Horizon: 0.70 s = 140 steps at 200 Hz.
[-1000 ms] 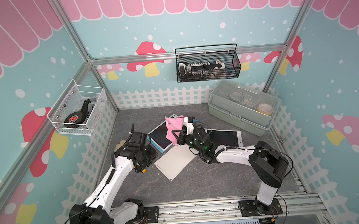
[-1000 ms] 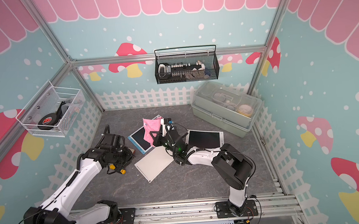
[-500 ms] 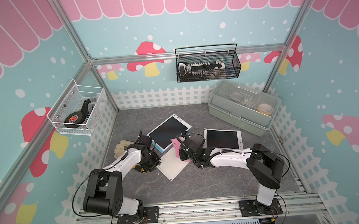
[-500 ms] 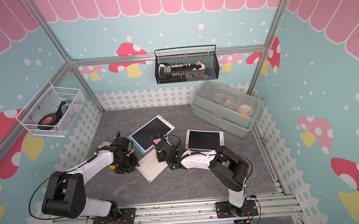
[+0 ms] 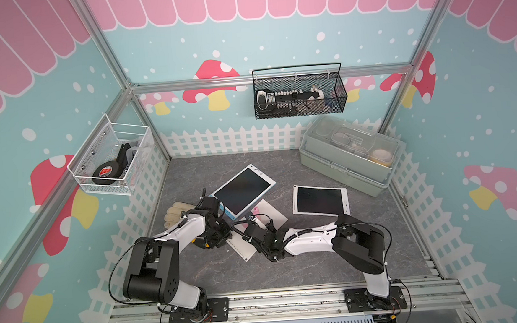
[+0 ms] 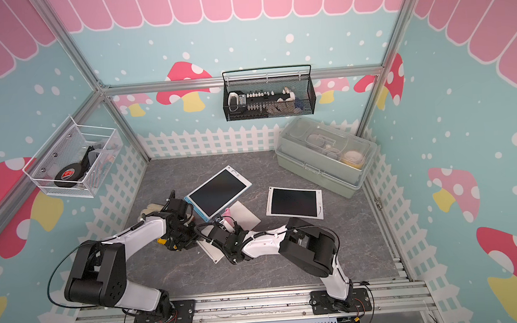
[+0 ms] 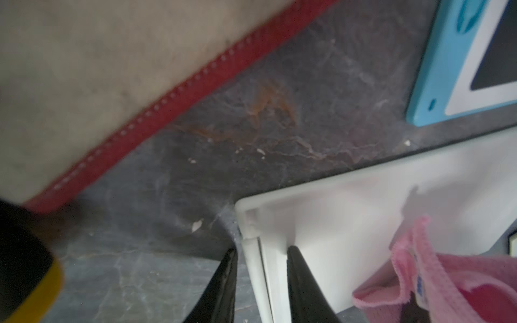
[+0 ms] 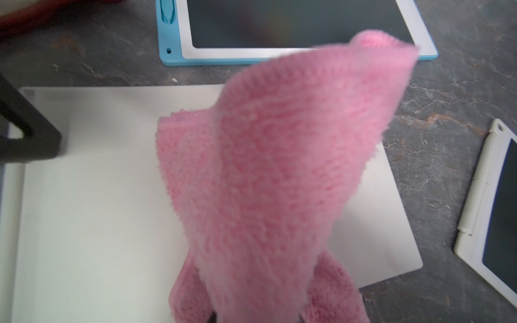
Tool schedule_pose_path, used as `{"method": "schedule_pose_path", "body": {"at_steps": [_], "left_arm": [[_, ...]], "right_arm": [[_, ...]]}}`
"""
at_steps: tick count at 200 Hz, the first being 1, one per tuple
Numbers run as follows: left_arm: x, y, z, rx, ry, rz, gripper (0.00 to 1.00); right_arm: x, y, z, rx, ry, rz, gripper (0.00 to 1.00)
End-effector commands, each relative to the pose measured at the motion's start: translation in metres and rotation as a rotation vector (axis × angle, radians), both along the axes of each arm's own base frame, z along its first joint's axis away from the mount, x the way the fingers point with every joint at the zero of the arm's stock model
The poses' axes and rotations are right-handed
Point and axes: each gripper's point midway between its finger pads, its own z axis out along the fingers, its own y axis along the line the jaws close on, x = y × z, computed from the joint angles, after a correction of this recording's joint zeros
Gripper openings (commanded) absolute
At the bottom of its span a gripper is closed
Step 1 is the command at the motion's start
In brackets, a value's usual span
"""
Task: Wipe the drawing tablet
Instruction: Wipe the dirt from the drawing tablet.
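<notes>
Three drawing tablets lie on the grey table. A plain white one (image 5: 271, 217) (image 6: 246, 216) (image 8: 98, 209) is in the middle, partly under both arms. My left gripper (image 5: 227, 235) (image 6: 195, 237) (image 7: 263, 279) straddles its near corner edge (image 7: 265, 268), one black finger (image 7: 299, 282) on top, one outside. My right gripper (image 5: 252, 220) (image 6: 225, 222) is shut on a pink cloth (image 8: 279, 167) (image 5: 256, 211) (image 7: 419, 279) that stands over this tablet and hides its fingers. A blue-framed tablet (image 5: 242, 189) (image 6: 217, 192) (image 8: 293, 25) (image 7: 447, 70) lies just behind.
A white-framed tablet (image 5: 320, 200) (image 6: 294, 203) (image 8: 498, 212) lies to the right. A beige glove (image 5: 175, 212) (image 6: 151, 208) with a red hem (image 7: 140, 123) lies by the left arm. A green lidded box (image 5: 349, 153) stands back right. Wall baskets (image 5: 299, 95) (image 5: 112, 159) hang above.
My right gripper lowered the pink cloth from the air onto the white tablet. My left gripper moved in to the white tablet's corner and narrowed on its edge.
</notes>
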Motion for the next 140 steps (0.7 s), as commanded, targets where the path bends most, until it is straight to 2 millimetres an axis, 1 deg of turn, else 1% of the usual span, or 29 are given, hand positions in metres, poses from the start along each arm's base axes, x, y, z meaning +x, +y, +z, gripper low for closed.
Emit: {"method": "schedule_pose_path", "body": {"at_steps": [1,24,32,51,67,75,84,95,109,115,127,140], "left_arm": [[-0.014,0.003,-0.021,0.022,0.047,-0.019,0.29],[-0.018,0.002,-0.024,0.021,0.055,-0.018,0.27],[-0.019,0.002,-0.025,0.019,0.056,-0.017,0.27],[-0.023,0.000,-0.030,0.009,0.065,-0.010,0.25],[-0.026,-0.002,-0.033,0.000,0.070,-0.003,0.24],[-0.027,-0.002,-0.035,-0.003,0.070,0.001,0.24],[-0.028,-0.002,-0.035,-0.003,0.070,0.004,0.23],[-0.028,-0.002,-0.035,-0.004,0.067,0.005,0.23],[-0.028,-0.001,-0.035,-0.001,0.064,0.001,0.23],[-0.028,-0.001,-0.035,-0.001,0.064,-0.001,0.23],[-0.028,-0.002,-0.035,-0.001,0.062,-0.002,0.23],[-0.028,-0.002,-0.035,-0.001,0.063,-0.003,0.23]], "right_arm": [[-0.003,0.011,-0.001,0.012,0.023,0.039,0.00],[-0.018,0.029,-0.014,0.075,0.125,0.097,0.00],[-0.026,0.039,-0.013,0.127,0.164,0.130,0.00],[-0.047,0.066,-0.004,0.260,0.229,0.210,0.00],[-0.065,0.086,-0.001,0.340,0.298,0.263,0.00],[-0.072,0.093,-0.001,0.378,0.332,0.277,0.00],[-0.074,0.096,-0.003,0.405,0.360,0.268,0.00],[-0.070,0.093,-0.007,0.406,0.374,0.231,0.00],[-0.055,0.074,-0.013,0.382,0.383,0.140,0.00],[-0.045,0.062,-0.016,0.375,0.381,0.087,0.00],[-0.025,0.029,-0.019,0.352,0.370,-0.033,0.00],[-0.010,-0.003,-0.019,0.319,0.345,-0.128,0.00]]}}
